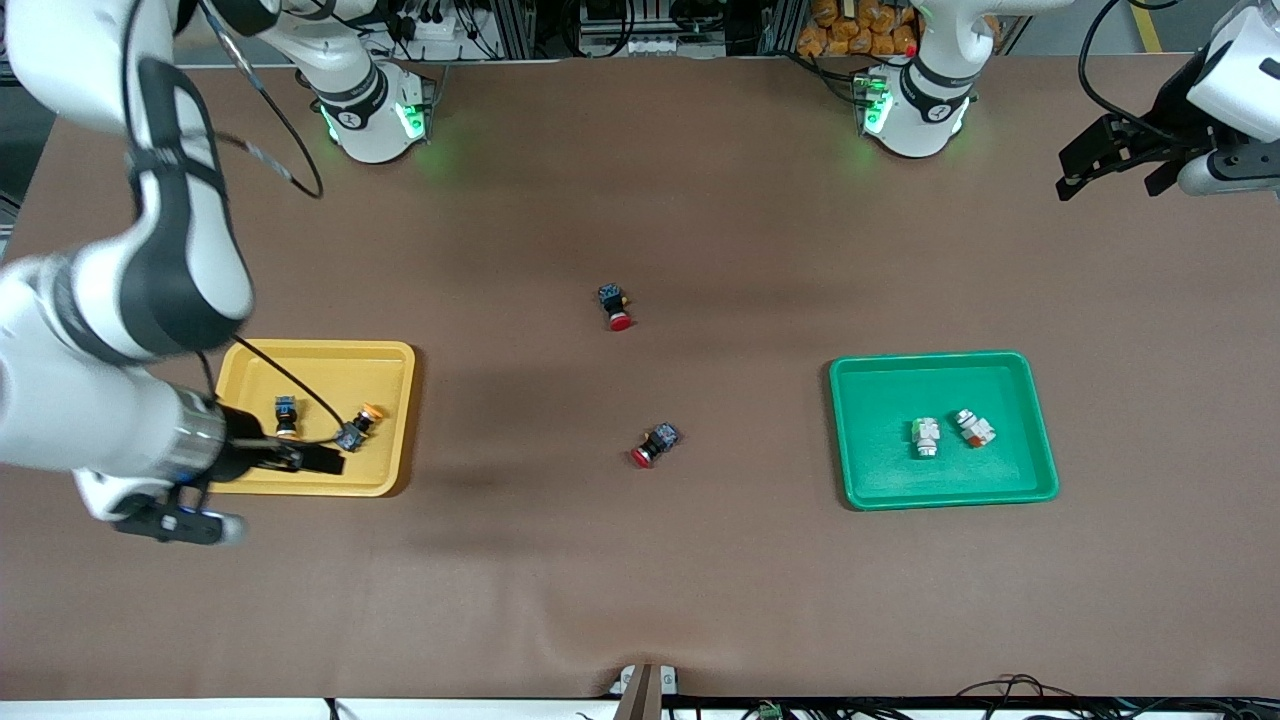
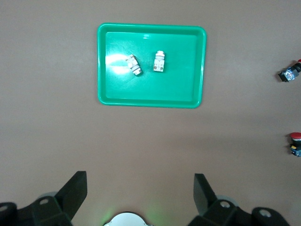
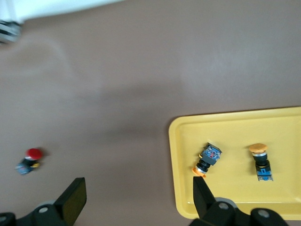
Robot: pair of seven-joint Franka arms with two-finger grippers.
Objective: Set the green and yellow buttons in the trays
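Right gripper (image 1: 318,458) is positioned over the near edge of the yellow tray (image 1: 390,365), at the right arm's end of the table; its fingers (image 3: 74,198) stand wide apart with nothing between them, as the right wrist view confirms. Directly beside the gripper, inside the yellow tray, lie two yellow-capped buttons: one (image 1: 358,427) lying on its side just next to the fingertips, its orange-yellow cap pointing away from the front camera; the other (image 1: 286,415) a short way off toward the tray's outer end, apart from the first. Both rest on the tray floor, clear of its walls; neither touches the gripper. Out from that gripper toward the table's middle, two red-capped switches lie on the bare brown table (image 1: 640,560): one (image 1: 655,445) nearer to the front camera, one (image 1: 614,306) farther from it, well apart from each other and from both trays. Left gripper (image 1: 1110,165) hangs over the table's edge at the left arm's end, close to its base and well away from all parts; its fingers (image 2: 74,192) are spread open and empty; this arm waits. The green tray (image 1: 1010,490) sits nearer to the front camera than that gripper; on its floor lie two white-bodied buttons, one with a green mark (image 1: 926,436) and one with a reddish mark (image 1: 973,427), just beside each other, not touching, both clear of the rim.
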